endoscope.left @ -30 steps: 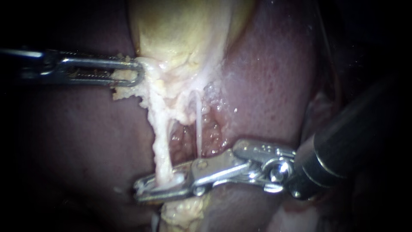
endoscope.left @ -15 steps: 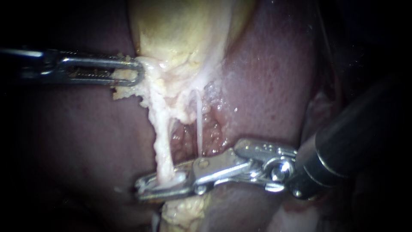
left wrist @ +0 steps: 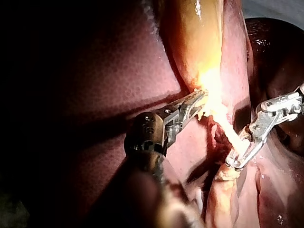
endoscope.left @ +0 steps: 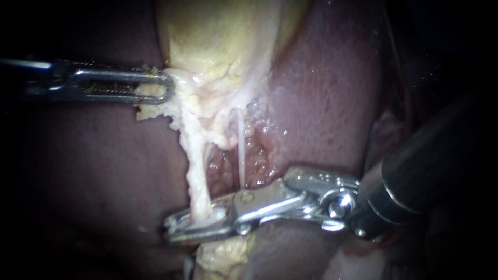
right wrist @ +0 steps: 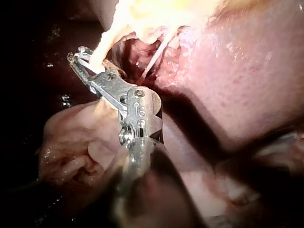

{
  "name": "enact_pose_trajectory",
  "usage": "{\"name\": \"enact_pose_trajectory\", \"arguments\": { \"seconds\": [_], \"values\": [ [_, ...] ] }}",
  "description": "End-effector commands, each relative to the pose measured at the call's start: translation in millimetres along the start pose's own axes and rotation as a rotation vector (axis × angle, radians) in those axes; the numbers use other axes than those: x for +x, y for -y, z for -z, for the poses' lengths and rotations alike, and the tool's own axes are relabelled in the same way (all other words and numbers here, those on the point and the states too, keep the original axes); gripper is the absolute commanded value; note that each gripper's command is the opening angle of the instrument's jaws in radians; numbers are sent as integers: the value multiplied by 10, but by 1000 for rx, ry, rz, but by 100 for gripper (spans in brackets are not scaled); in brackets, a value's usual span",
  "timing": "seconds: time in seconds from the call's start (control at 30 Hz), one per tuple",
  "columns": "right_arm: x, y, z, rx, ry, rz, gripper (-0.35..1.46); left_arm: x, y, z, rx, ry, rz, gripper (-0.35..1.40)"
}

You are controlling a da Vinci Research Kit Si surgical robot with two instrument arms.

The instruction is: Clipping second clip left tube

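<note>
Holding the left tube (endoscope.left: 195, 176) between its two jaws, the right instrument (endoscope.left: 172, 228) reaches across the liver (endoscope.left: 321, 103). The jaws lie narrow, one on each side of the tube, and both seem to touch it, so they are pinching the tube at its lower end. Behind the hinge of these jaws, toward the shaft, the thin right tube (endoscope.left: 241, 150) runs down, apart from the jaws. A small whitish bit sits between the jaws beside the left tube; whether this is a clip cannot be told.

The left instrument (endoscope.left: 163, 89) has its jaws pressed together on pale tissue (endoscope.left: 155, 111) at the lower edge of the gallbladder (endoscope.left: 218, 36). It appears to hold this tissue taut, so that the left tube is stretched between the two pairs of jaws.

The tube looks soft, wet and light, more like a ragged band than a firm cord. It would likely flatten easily under the jaws and could slip out of them. A hard pull may tear it where it joins the pale tissue. The best place to take hold appears to be the bare, thinner part just above the right instrument's jaws. The jaws should sit square across the tube, with the tips past its far edge, so that the whole width is inside. The lumpy fat (endoscope.left: 223, 255) under these jaws is a worse place, since a clip there may not close well.
</note>
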Motion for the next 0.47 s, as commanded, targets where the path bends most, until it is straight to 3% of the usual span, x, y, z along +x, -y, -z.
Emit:
{"name": "enact_pose_trajectory", "arguments": {
  "seconds": [0.03,0.47],
  "values": [
    [0,-1,0,-1,0,0,-35,0,0,0,0,0,0,-35],
    [-1,-2,0,-1,0,1,-35,-1,0,-1,0,0,0,-35]
  ]
}}
